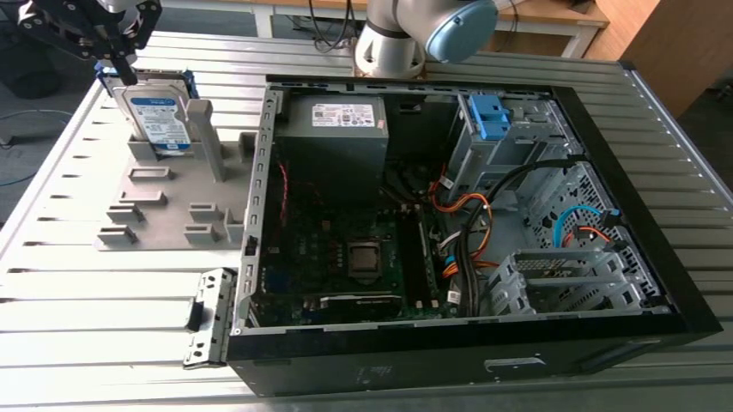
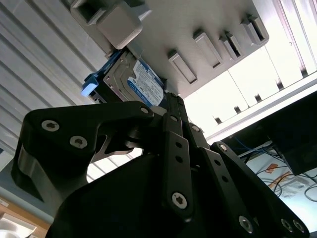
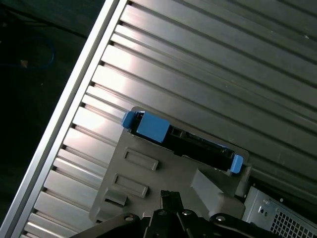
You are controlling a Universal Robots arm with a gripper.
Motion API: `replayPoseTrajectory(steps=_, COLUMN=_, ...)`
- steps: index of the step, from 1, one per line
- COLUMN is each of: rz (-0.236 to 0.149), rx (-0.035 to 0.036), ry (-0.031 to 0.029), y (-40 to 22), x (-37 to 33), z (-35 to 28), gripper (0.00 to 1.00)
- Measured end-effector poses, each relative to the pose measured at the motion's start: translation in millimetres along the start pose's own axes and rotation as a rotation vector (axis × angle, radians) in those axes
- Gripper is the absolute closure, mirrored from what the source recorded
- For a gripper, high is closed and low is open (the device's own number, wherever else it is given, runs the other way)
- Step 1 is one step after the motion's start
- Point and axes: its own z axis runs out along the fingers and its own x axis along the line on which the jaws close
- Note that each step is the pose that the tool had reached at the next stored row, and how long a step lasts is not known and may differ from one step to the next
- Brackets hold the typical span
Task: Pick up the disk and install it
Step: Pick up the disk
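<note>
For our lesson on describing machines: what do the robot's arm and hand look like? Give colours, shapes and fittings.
The arm is a round silver-grey tube with a pale blue cap on its joint. The hand is matt black, built of flat link plates with rounded ends, fastened with silver screws, as the second wrist view shows.

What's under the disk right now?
A grey slotted holder on the ribbed metal table. The disk stands upright in it. Its bottom edge is covered by the holder's front blocks, so the seat underneath can't be seen.
</note>
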Motion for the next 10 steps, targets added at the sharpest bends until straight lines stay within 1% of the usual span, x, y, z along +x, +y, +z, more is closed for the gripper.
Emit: replayPoseTrajectory(steps=10, rz=-0.03, rx=-0.0007, ry=0.0012, y=0.0, x=0.0, z=0.0, gripper=0.89)
